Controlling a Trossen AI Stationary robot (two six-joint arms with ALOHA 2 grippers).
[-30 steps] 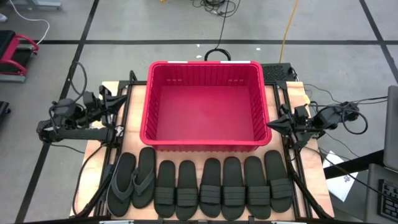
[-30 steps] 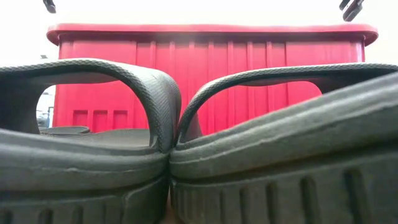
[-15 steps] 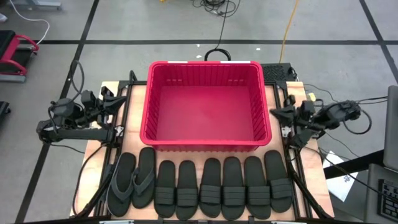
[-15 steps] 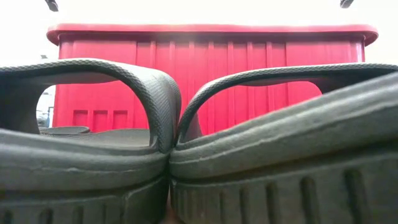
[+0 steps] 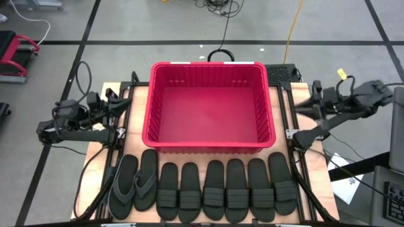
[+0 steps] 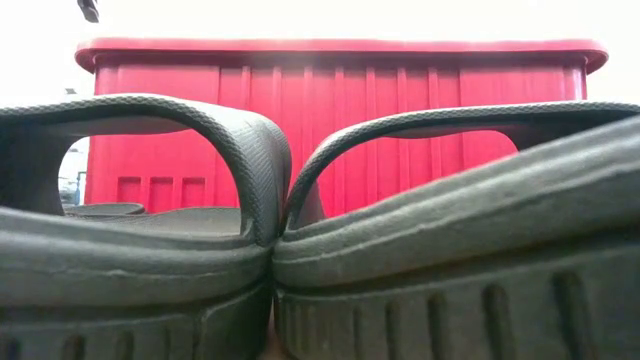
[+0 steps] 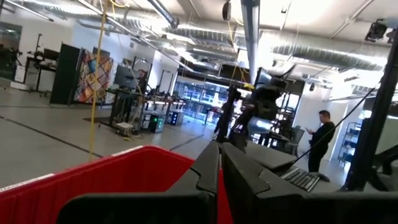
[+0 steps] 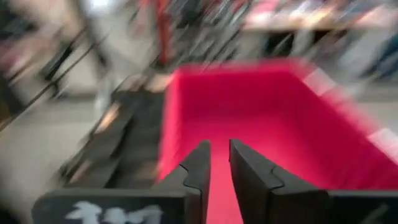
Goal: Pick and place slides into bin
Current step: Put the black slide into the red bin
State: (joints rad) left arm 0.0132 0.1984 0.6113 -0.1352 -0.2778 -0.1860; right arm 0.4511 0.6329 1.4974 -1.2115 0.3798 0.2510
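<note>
The slides (image 5: 214, 189) lie in one row on the bench, in front of the empty bin (image 5: 208, 148). Left gripper (image 7: 219, 163), left of the bin: jaws pressed together. Right gripper (image 8: 219, 158), right of it: jaws slightly apart, holding nothing. The slides look light, rubbery and flexible; grasp each by its strap.

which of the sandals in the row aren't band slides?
The two at the row's left end: thong flip-flop pair, longer, greyer, with Y-straps. The six slides to their right have wide bands.
</note>
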